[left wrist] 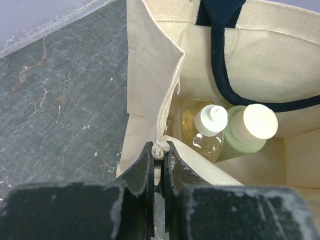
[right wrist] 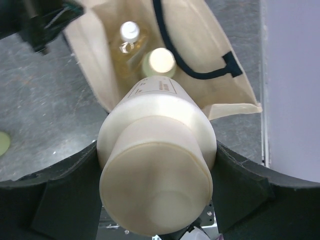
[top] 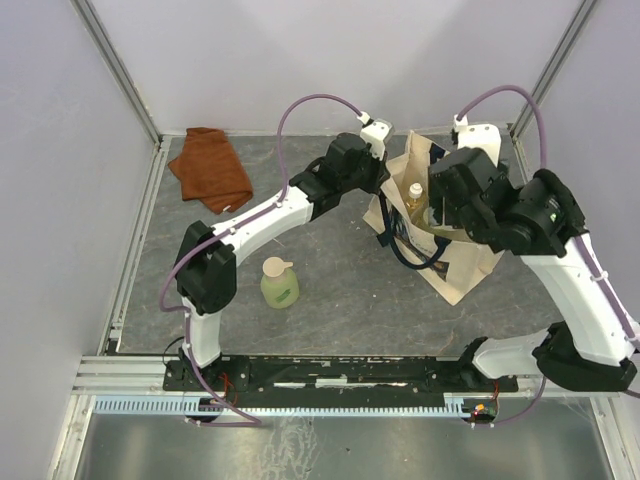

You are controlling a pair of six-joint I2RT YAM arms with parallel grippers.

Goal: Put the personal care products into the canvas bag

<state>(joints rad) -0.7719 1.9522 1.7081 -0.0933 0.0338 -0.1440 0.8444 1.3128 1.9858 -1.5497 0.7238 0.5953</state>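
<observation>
- Two of the four products are already inside the canvas bag (top: 455, 270). The clear amber bottle (left wrist: 200, 135) and the pale green cream-capped bottle (left wrist: 250, 131) stand upright and touching at its bottom.
- The third looks about to go in. The right gripper (right wrist: 156, 172) is clamped around the cream-white bottle (right wrist: 157, 112), one finger on each side of its body. It holds the bottle above the bag's open mouth, cap end towards the wrist camera.
- The left gripper (left wrist: 159, 154) is closed tight on the bag's rim, pinching the hem at a corner seam, apparently to keep the mouth open.
- One product is left: the pale green spout-capped bottle (top: 280, 285) stands on the table (top: 330, 300), well apart from the bag.
- The bag is soft, woven cream cloth with navy webbing handles (left wrist: 220, 75). It slumps and folds, so it probably needs holding.
- The bottles are smooth and rounded, likely plastic. The amber one is glossy and see-through, while the cream-white one is matt with a wide round cap.
- The table has a dark, veined, stone-like surface.
</observation>
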